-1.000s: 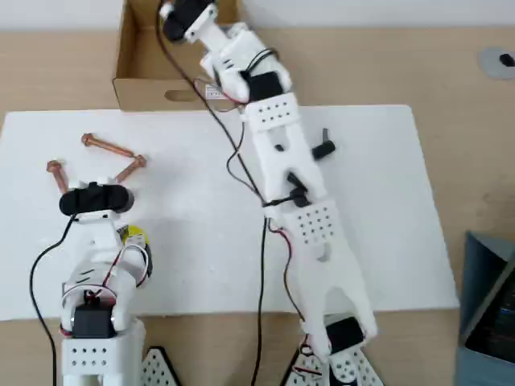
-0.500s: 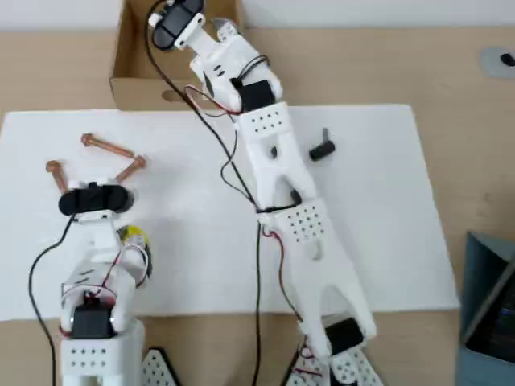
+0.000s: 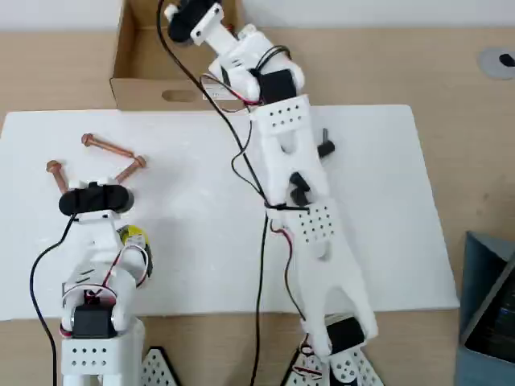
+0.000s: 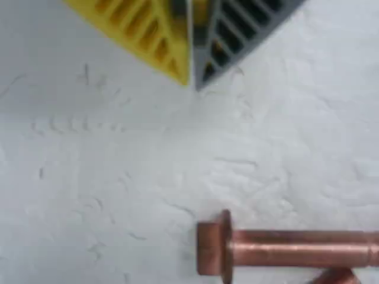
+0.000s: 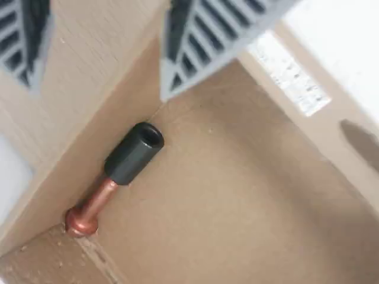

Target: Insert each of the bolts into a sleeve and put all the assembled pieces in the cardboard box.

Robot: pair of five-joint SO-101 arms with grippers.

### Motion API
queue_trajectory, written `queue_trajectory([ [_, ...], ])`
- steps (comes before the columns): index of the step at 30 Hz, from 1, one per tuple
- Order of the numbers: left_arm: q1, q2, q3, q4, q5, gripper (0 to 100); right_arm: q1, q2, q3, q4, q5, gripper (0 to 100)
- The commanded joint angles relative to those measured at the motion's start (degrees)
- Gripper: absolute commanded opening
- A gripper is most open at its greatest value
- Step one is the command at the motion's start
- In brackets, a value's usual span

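Observation:
Three copper bolts lie on the white mat at the left: one [image 3: 109, 146] farthest back, one [image 3: 58, 175] at the left, one [image 3: 131, 169] slanted. My left gripper [image 4: 192, 80] is shut and holds nothing, its tips just above the mat a short way from a bolt's head [image 4: 213, 248]. My right gripper [image 5: 100, 89] hangs open above the cardboard box [image 3: 137, 80]. Below it an assembled piece [image 5: 121, 171], a bolt in a black sleeve, lies against the box wall. A loose black sleeve [image 3: 325, 147] rests on the mat beside the right arm.
The white foam mat [image 3: 185, 241] covers most of the wooden table. A dark grey bin [image 3: 487, 314] stands at the right edge. A small round grey disc [image 3: 497, 60] sits at the back right. The right arm stretches diagonally across the mat's middle.
The right arm's wrist swung left over the box, then back to the right. The left arm and the three bolts stayed put.

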Motion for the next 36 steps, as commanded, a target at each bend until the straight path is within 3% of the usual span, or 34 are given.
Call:
queue_trajectory([
  [1,-0.09,-0.48,-0.44,-0.44,-0.35,0,0.75,-8.84,-2.51,6.24,0.09,15.6],
  [12,-0.09,-0.48,-0.44,-0.44,-0.35,0,0.75,-21.93,-2.51,30.24,0.09,15.6],
  [18,-0.09,-0.48,-0.44,-0.44,-0.35,0,3.21,-27.91,0.13,30.51,0.00,15.6],
  [30,-0.09,-0.48,-0.44,-0.44,-0.35,0,6.73,-53.14,47.16,30.24,0.00,15.8],
  [36,-0.09,-0.48,-0.44,-0.44,-0.35,0,6.73,-54.11,63.96,27.08,0.35,15.7],
])
